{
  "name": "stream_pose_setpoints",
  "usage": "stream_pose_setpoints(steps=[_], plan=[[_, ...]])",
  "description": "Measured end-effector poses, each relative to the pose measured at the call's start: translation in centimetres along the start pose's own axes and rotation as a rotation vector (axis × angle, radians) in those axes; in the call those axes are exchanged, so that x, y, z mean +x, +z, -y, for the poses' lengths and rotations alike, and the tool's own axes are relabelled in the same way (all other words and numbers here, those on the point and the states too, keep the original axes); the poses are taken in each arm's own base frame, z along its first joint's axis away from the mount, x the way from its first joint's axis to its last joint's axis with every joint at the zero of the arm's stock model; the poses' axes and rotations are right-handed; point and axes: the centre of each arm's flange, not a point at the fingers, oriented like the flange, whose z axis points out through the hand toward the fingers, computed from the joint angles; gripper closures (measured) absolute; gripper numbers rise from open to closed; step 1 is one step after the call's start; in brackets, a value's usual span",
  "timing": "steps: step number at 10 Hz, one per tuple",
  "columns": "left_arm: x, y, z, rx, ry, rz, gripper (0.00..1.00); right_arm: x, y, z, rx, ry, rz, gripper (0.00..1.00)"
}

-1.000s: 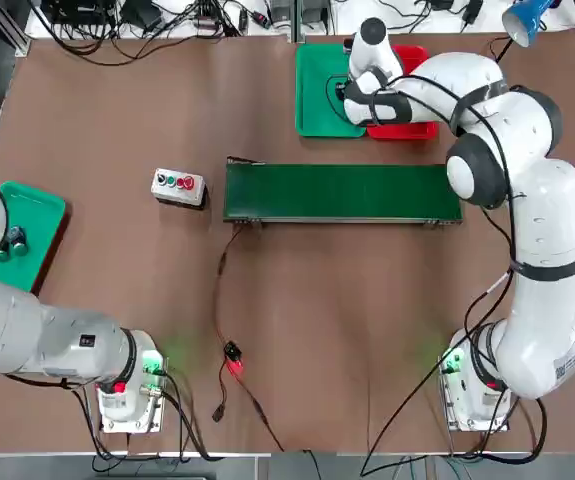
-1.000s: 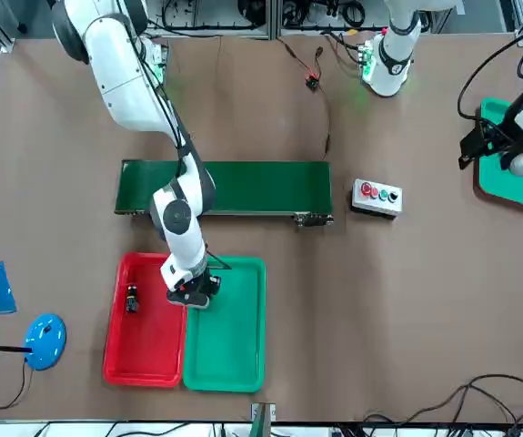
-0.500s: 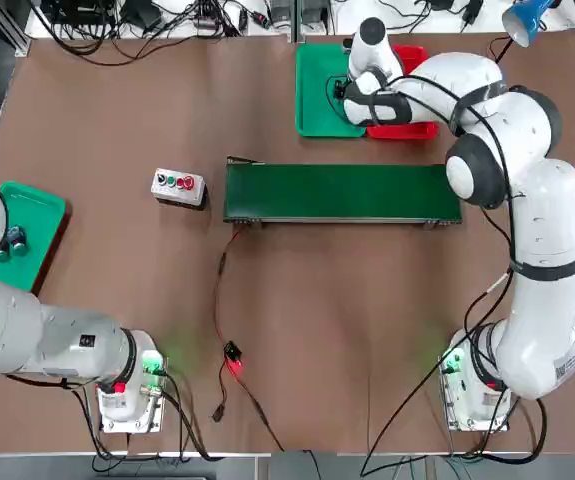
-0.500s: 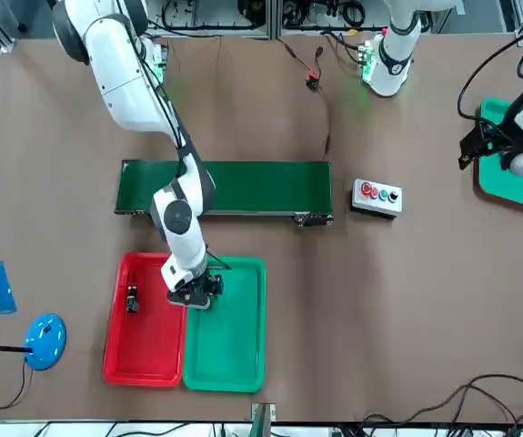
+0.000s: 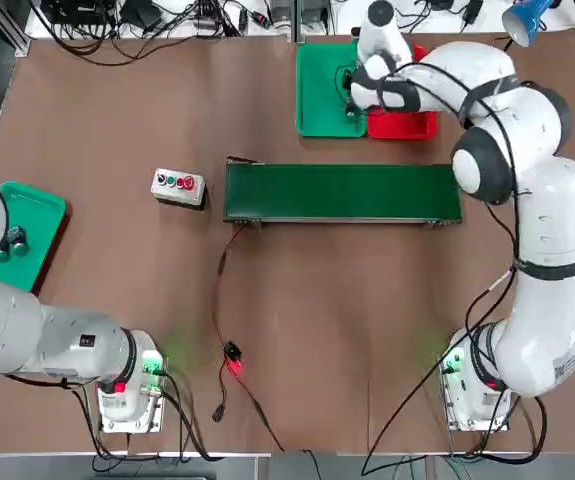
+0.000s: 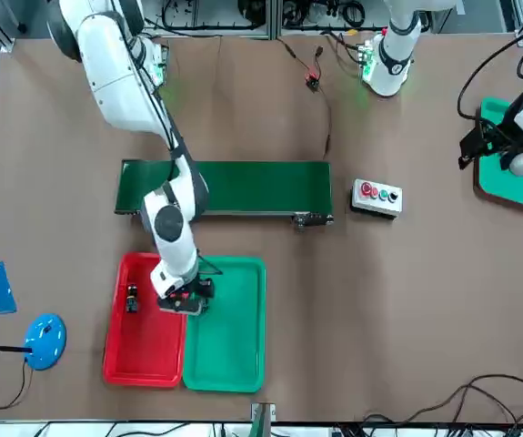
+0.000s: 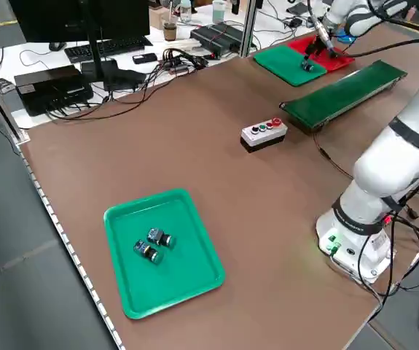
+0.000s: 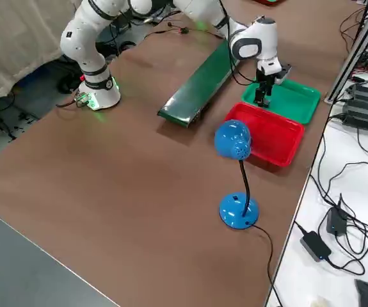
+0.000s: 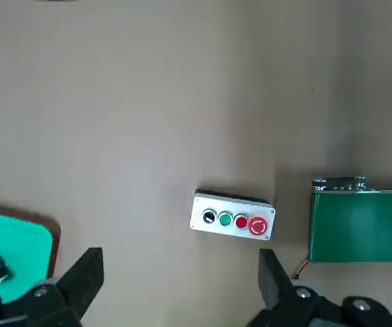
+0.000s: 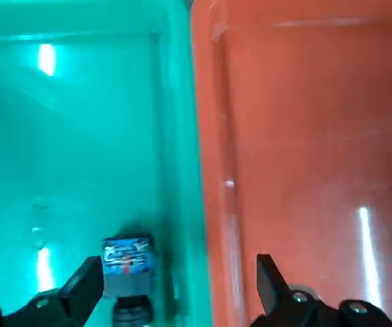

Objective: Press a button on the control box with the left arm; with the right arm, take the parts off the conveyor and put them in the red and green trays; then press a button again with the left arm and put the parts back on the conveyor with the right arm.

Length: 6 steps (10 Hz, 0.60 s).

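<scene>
The parts are small dark-bodied push-button pieces. One [image 10: 127, 262] lies inside the green tray [image 6: 234, 350], close against the wall that meets the red tray [image 6: 138, 355]; its cap colour cannot be told. Another [image 6: 132, 297] sits in the red tray near its outer long wall. The two trays stand side by side, touching, at the far edge of the desk beyond the conveyor [image 5: 342, 192], whose belt is bare.

The right gripper [image 10: 175, 300] hangs over the seam between the trays, fingers spread and holding nothing. The left gripper [image 9: 178, 286] is parked near the left edge of the desk, released too, above a lone green tray [image 7: 162, 251] holding two small pieces [image 7: 153, 244].

The control box [image 5: 178, 186] sits just off the conveyor's left end. A blue lamp [image 8: 233, 144] stands by the red tray at the far right corner.
</scene>
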Motion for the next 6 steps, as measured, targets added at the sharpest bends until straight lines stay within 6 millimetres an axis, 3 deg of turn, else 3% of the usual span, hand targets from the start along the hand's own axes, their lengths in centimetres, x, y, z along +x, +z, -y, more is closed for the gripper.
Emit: stream_pose_setpoints(steps=[3,6], plan=[[0.0,0.0,-0.1,0.0,0.002,0.0,0.0,4.0,-8.2,-5.5,-0.016,-0.014,0.016,0.01],[0.0,0.0,-0.1,0.0,0.002,0.0,0.0,5.6,-15.9,-10.3,0.019,-0.02,0.064,0.01]])
